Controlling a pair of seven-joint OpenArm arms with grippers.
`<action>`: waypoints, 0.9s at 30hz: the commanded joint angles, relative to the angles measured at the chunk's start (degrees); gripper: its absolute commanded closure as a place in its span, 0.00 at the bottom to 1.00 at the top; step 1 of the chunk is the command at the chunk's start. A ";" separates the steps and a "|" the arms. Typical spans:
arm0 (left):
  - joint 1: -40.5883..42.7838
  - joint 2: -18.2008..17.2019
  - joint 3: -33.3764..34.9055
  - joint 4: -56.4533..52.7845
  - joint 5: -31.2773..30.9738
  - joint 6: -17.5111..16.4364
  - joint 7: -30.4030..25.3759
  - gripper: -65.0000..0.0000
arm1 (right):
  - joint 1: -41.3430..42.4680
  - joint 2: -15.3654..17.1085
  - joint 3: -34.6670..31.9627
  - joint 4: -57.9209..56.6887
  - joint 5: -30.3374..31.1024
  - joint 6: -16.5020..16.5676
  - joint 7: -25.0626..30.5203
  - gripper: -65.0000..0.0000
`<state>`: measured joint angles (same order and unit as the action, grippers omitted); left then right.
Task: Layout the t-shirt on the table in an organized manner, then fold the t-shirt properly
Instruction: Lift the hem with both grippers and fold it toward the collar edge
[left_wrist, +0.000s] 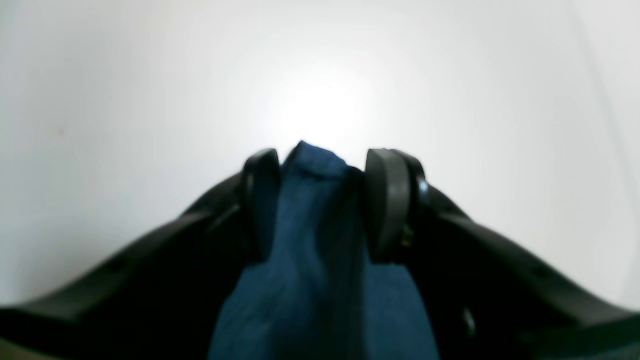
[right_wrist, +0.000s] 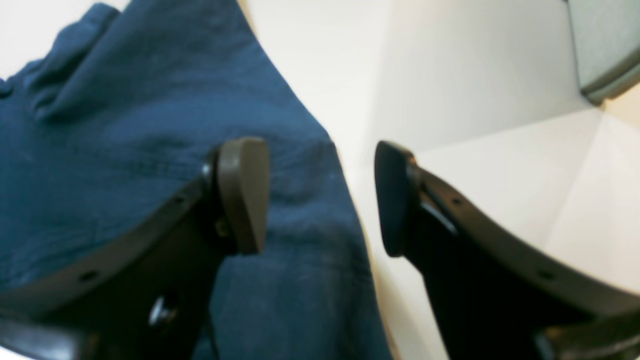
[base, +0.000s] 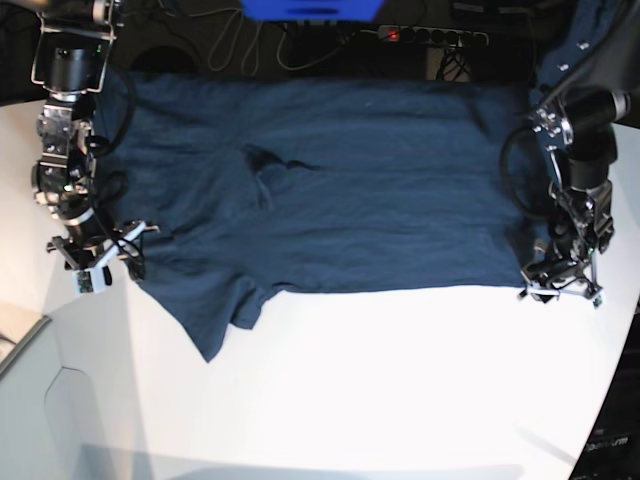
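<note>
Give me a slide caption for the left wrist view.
Left gripper pinches a fold of the navy t-shirt above the white table.

The dark navy-blue cloth t-shirt (base: 340, 190) is a soft, matt woven fabric with a faintly grainy, slubbed surface and shallow creases. The broad white table (base: 380, 380) looks smooth and matt, taking only a diffuse bright glare under the light. The left gripper (left_wrist: 320, 200) has black plastic arms with a dull satin sheen and smooth dark rubbery pads (left_wrist: 387, 205). The right gripper (right_wrist: 320, 195) is the same black plastic, its pads (right_wrist: 245, 192) greyer and matt.
</note>
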<state>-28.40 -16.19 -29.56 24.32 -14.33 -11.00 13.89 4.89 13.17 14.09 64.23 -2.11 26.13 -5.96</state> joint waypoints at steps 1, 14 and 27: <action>-1.00 -0.56 -0.02 0.26 0.31 -0.03 0.84 0.60 | 1.66 0.59 0.02 0.96 0.57 -0.15 1.25 0.48; -1.00 -0.56 0.07 0.61 0.31 -0.03 1.01 1.00 | 14.50 1.82 -0.24 -21.11 0.48 -0.15 1.52 0.44; -1.97 -0.65 -0.02 0.78 -0.13 -0.03 1.01 1.00 | 18.02 2.17 -8.06 -29.37 0.48 -0.15 1.34 0.48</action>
<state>-28.49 -16.19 -29.52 24.36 -14.37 -10.96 15.00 22.17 15.22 5.98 34.46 -1.65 25.89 -3.68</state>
